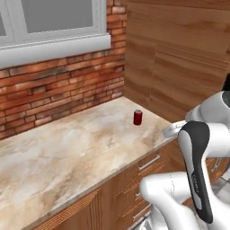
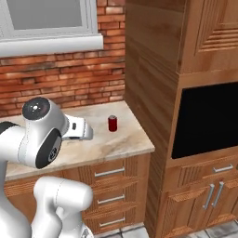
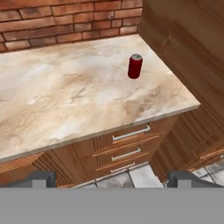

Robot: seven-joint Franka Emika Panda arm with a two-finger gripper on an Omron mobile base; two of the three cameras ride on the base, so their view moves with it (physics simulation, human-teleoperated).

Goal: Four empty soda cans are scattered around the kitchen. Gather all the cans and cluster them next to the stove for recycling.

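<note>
I am holding my gripper [image 3: 112, 179] with jaws fully apart and empty, back off the near counter [image 3: 65, 100] edge, and approaching the upright soda can [image 3: 135, 66] near its far right corner; next I judge a forward reach.

A marbled beige counter [image 1: 67, 152] runs below a red brick wall [image 1: 54, 87] and a window [image 1: 49, 22], ending against tall wooden cabinets [image 2: 153, 83] holding a black oven [image 2: 209, 121], with handled drawers [image 3: 131, 146] beneath.
</note>
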